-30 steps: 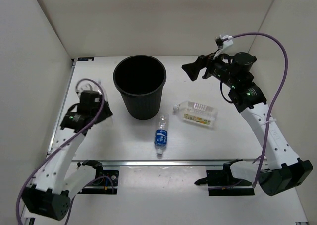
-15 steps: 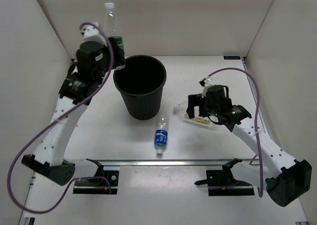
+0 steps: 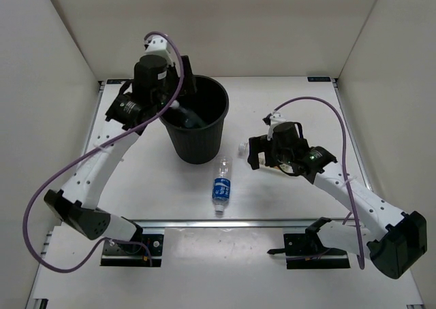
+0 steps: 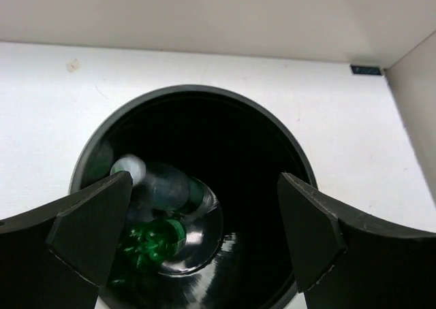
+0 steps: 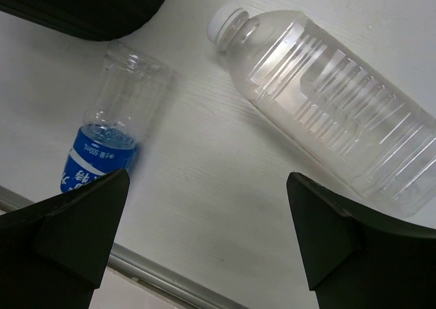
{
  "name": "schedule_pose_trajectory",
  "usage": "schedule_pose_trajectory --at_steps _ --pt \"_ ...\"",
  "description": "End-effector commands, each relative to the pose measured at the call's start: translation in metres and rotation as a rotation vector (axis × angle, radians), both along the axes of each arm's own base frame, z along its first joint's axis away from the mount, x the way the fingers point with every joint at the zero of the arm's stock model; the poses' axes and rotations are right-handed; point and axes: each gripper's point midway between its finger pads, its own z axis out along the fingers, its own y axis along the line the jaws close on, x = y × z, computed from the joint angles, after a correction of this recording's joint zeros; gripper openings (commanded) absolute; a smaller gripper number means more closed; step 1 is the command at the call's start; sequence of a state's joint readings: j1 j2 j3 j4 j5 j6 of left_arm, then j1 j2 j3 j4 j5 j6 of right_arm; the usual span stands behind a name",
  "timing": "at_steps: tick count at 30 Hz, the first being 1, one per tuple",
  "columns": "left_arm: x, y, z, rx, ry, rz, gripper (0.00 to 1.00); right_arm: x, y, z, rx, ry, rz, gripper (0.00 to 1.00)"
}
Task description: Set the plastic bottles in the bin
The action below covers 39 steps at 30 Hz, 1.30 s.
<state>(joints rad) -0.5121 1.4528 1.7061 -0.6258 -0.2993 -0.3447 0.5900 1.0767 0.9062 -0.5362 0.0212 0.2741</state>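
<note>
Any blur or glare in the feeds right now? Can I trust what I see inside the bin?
Left wrist: the clear bottle in the bin is smeared, the green bottle at the bottom soft, the walls near black, with glare on the floor. Right wrist: the large bottle and blue-labelled bottle are sharp. Top: the bin's inside is mostly shadow.

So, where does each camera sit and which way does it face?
Top external: above and behind the arms, facing down at the table; both arms show.
Left wrist: over the bin, facing down into it; its two fingers show.
Right wrist: over the table, facing down at two lying bottles; its fingers show.
Shared: top and left wrist, the bin; top and right wrist, the blue-labelled bottle.
</note>
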Motion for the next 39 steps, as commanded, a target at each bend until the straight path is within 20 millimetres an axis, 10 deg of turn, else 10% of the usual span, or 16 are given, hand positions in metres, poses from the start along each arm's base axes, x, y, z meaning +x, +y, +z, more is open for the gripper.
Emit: schedule_pose_trajectory --at_steps 1,9,16,31,39 --pt "-0.029 0.023 0.057 -0.075 -0.125 0.007 0.99 0.015 0.002 0.021 -0.017 -0.089 -0.016 0.99" --pt "-0.077 0.056 0.046 -0.093 -0.075 0.027 0.98 0.057 -0.05 0.006 -0.21 -0.184 0.27 0.99" --pt "-0.092 0.091 0.034 -0.09 -0.057 0.114 0.98 0.076 -0.043 -0.016 -0.135 -0.175 0.442 0.99" --pt "-0.084 0.094 0.032 -0.064 -0.045 0.135 0.99 0.078 -0.04 -0.095 -0.272 0.006 0.658 0.99" --pt "-0.098 0.136 0.001 -0.068 0.013 0.274 0.99 0.081 -0.029 -0.094 -0.305 -0.077 0.571 0.67"
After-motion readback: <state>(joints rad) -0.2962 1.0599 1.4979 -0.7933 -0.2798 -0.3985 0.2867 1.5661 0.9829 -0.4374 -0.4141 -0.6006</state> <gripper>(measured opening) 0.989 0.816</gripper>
